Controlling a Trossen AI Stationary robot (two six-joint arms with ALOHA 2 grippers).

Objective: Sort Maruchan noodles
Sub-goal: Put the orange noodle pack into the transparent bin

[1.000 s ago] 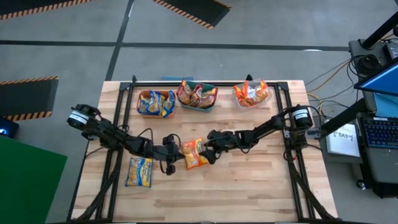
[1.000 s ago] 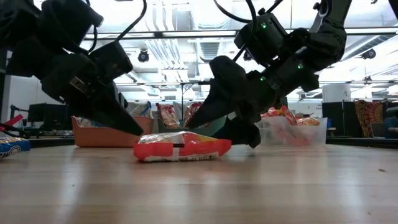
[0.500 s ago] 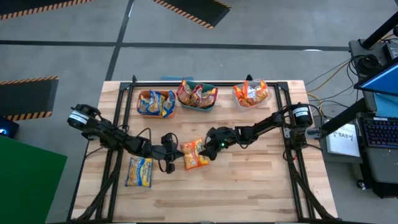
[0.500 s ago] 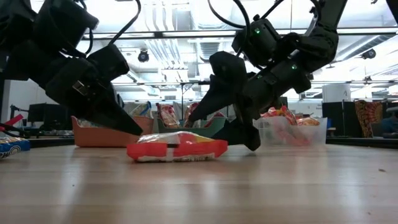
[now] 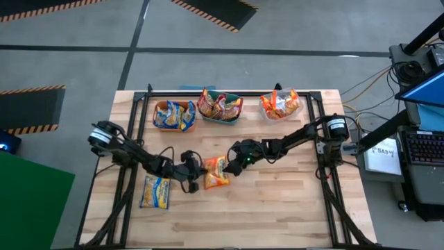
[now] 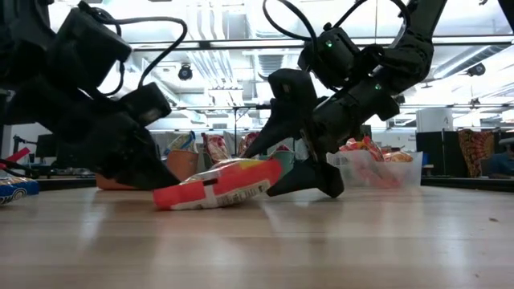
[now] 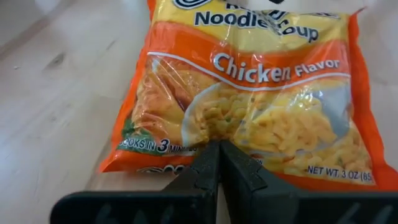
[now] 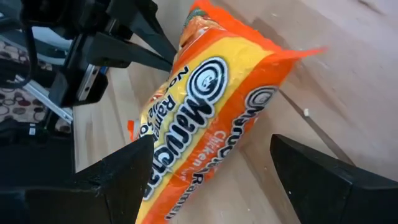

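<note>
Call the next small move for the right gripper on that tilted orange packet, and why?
Probably close the right gripper on the raised end of the orange chicken packet. Its fingers are open on either side of that end, which the low view shows tipped up off the table, while the shut left gripper sits at the packet's low end.

"Chicken Flavor" on orange packet

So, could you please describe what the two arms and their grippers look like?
Both arms are black and jointed, with loose black cables looping along them. Each has a silver-white cylindrical joint near its base. The left gripper has flat, tapering black fingers; the right gripper has broad, wedge-shaped ones.
</note>
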